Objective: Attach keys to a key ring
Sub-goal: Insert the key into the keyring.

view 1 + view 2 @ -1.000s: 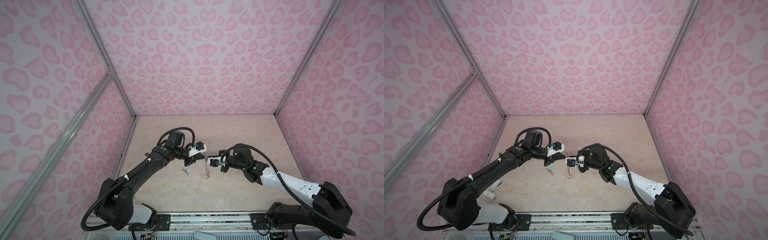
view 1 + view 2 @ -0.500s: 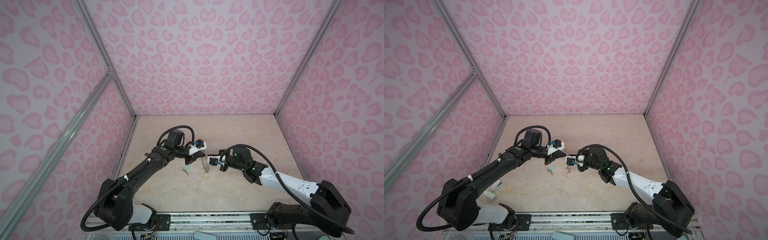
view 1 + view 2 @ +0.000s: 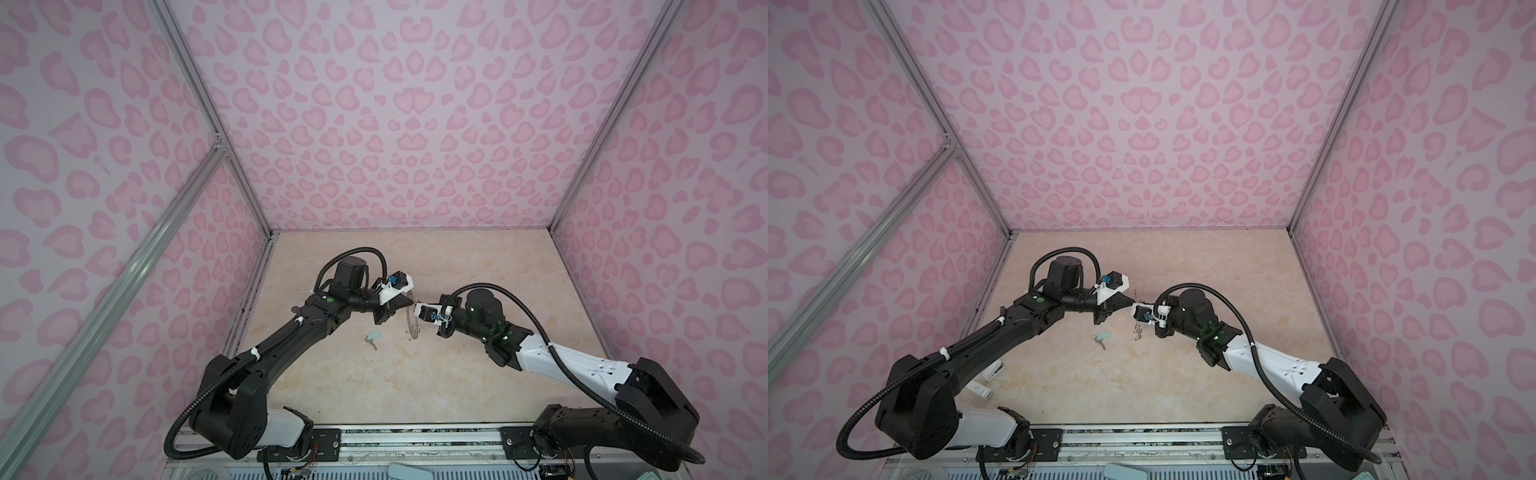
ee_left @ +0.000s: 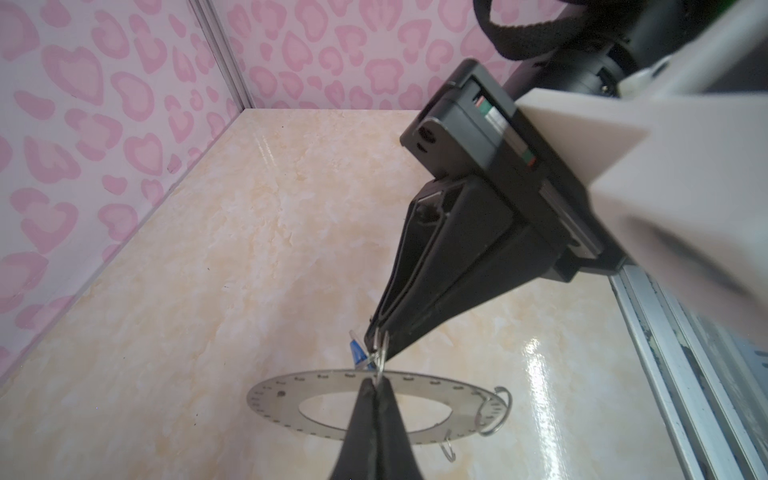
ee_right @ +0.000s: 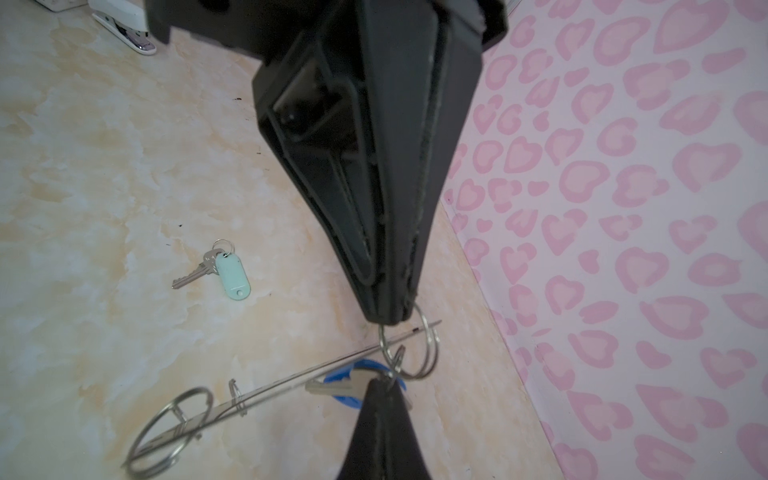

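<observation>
The key ring (image 4: 432, 392), a flat grey disc with a wide hole and wire loops on its rim, hangs above the table. My left gripper (image 4: 376, 384) is shut on its rim, at a wire loop. From the right wrist the disc (image 5: 291, 384) shows edge-on. My right gripper (image 5: 380, 384) is shut on a silver key with a blue tag (image 5: 340, 388), held tip to tip against the left gripper (image 5: 390, 318). In both top views the grippers meet mid-table (image 3: 412, 308) (image 3: 1133, 304). A second key with a mint green tag (image 3: 372, 337) (image 3: 1102, 337) (image 5: 232, 270) lies on the table.
White stapler-like tools (image 3: 992, 370) lie near the left arm's base by the left wall. Pink patterned walls close in three sides. An aluminium rail (image 3: 415, 436) runs along the front edge of the beige marble table (image 3: 478, 266).
Both grippers have shifted slightly toward the back and closer together, carrying the disc and the blue key. Both stayed shut. The mint green key has not moved.
</observation>
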Controlling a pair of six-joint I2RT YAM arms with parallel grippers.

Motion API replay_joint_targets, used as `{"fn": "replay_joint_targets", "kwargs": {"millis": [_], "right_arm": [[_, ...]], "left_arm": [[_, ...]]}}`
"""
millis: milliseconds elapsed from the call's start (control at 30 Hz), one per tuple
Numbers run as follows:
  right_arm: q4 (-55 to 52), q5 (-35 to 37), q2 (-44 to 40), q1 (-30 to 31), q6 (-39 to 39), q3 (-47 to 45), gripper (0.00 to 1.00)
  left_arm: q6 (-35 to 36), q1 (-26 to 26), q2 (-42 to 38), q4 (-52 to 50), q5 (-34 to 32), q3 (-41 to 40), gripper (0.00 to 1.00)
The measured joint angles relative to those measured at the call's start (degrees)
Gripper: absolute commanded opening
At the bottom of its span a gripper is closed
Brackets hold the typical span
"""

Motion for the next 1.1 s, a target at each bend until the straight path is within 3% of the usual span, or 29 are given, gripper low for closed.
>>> {"fn": "replay_joint_targets", "kwargs": {"millis": [233, 533, 1100], "right_arm": [[-0.4, -4.2, -4.8, -6.0, 5.4, -2.2, 0.16], [-2.3, -14.3, -5.4, -7.1, 10.4, -0.5, 0.22], [0.1, -20.6, -1.4, -6.0, 16.8, 2.3, 0.16]], "left_arm": [[0.8, 0.0, -0.2, 1.6, 1.5, -0.8, 0.03], [2.6, 0.0, -0.8, 1.7, 2.9, -1.0, 0.03], [4.1, 0.0, -2.7, 1.2, 3.4, -2.3, 0.03]]}}
